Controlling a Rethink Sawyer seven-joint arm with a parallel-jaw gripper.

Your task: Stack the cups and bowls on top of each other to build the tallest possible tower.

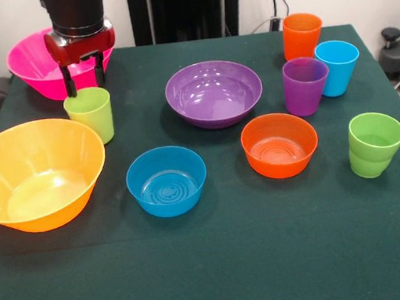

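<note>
My gripper (84, 82) hangs at the back left with its two black fingers (69, 81) apart, just above the far rim of the upright lime-yellow cup (91, 117). It holds nothing. The wide purple bowl (213, 93) sits mid-table. The small blue bowl (167, 181) and small orange bowl (279, 144) sit nearer the front. The orange cup (301, 35), light blue cup (336, 66), purple cup (305, 85) and green cup (375, 144) stand upright at the right. All pieces stand apart; no tower is in view.
The big pink bowl (30, 67) sits behind the gripper at the back left corner. The big yellow-orange bowl (38, 174) sits at the left edge, close beside the lime-yellow cup. The table (212, 263) is covered in dark green cloth.
</note>
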